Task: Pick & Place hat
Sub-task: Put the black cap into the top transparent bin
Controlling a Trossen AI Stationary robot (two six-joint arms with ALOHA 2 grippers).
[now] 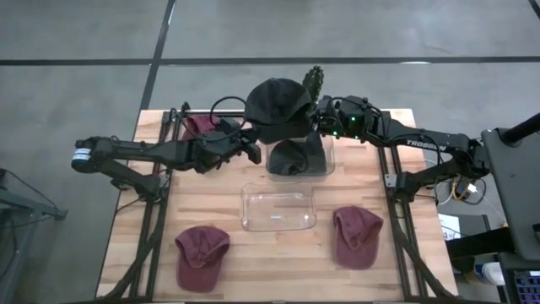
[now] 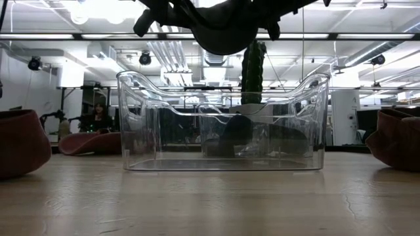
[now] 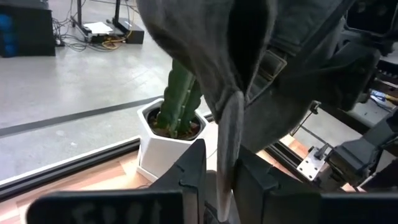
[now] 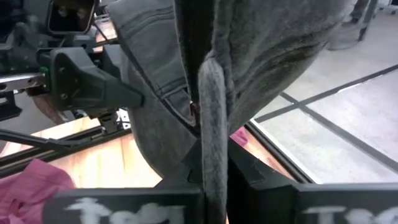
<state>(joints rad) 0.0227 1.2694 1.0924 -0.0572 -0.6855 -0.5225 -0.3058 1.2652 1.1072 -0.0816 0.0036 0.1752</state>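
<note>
We see a wooden table (image 1: 228,274), two clear bins (image 1: 278,208) at centre, three maroon caps (image 1: 201,255) around them, a potted cactus (image 1: 314,82) at the far edge.

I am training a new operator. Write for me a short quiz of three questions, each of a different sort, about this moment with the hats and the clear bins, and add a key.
1. True or false: the dark hat is held by one gripper only.
2. Multiple choice: what lies in the far clear bin? A) a maroon hat B) a dark hat C) nothing
3. Fill in: the number of maroon hats on the table in the high view is ____.

Key:
1. False. The left gripper and the right gripper are both shut on its edge, holding it above the bins.
2. B.
3. Three: front left, front right, far left. The near clear bin holds none.
</note>
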